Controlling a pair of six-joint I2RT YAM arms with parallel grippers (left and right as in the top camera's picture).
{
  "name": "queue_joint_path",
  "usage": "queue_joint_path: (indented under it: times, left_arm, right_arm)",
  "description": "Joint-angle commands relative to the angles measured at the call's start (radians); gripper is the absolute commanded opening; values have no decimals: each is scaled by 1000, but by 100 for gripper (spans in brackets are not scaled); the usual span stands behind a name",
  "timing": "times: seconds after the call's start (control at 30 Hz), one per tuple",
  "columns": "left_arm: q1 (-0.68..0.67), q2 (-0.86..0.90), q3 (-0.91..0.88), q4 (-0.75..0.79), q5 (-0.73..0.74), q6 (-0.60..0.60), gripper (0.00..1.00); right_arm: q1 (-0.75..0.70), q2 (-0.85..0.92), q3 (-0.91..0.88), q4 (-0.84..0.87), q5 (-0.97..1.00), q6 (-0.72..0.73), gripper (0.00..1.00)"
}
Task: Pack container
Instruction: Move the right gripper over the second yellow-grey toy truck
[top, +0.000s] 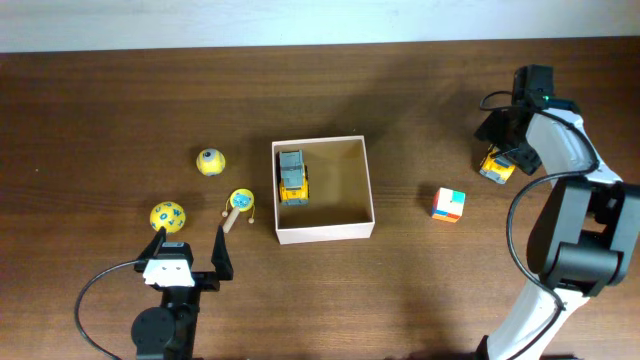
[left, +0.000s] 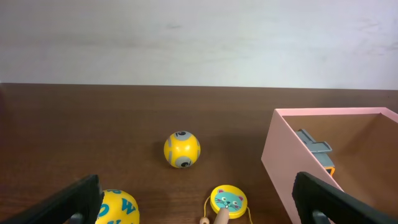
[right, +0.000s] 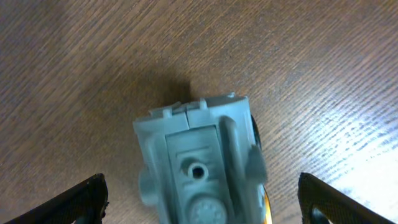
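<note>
The container (top: 323, 233), a square shallow box with white walls and tan inside, sits mid-table and holds a grey and yellow toy truck (top: 292, 176); its wall shows in the left wrist view (left: 280, 155). My left gripper (top: 190, 248) is open near the front left, with a yellow cat drum toy (left: 228, 200) between its fingers' line and a yellow lettered ball (left: 115, 208) by its left finger. My right gripper (top: 503, 150) is open, straddling a second grey and yellow toy truck (right: 199, 171) on the table at the right.
A yellow eye ball (top: 211, 161) lies left of the container, also in the left wrist view (left: 181, 149). The lettered ball (top: 167, 215) and cat drum (top: 241, 201) lie nearby. A colourful cube (top: 449, 204) sits right of the container.
</note>
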Motion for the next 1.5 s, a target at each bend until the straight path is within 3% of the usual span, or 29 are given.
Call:
queue_joint_path:
  times: [0.0, 0.8, 1.07, 1.47]
  left_arm:
    - [5, -7, -7, 2, 14, 16, 99]
    - [5, -7, -7, 2, 14, 16, 99]
    - [5, -7, -7, 2, 14, 16, 99]
    - [5, -7, -7, 2, 14, 16, 99]
  right_arm:
    - [-2, 14, -14, 12, 17, 8, 92]
    - [-2, 63, -14, 31, 16, 8, 87]
    - [-2, 63, -14, 35, 16, 8, 75]
    - [-2, 62, -14, 13, 15, 4, 72]
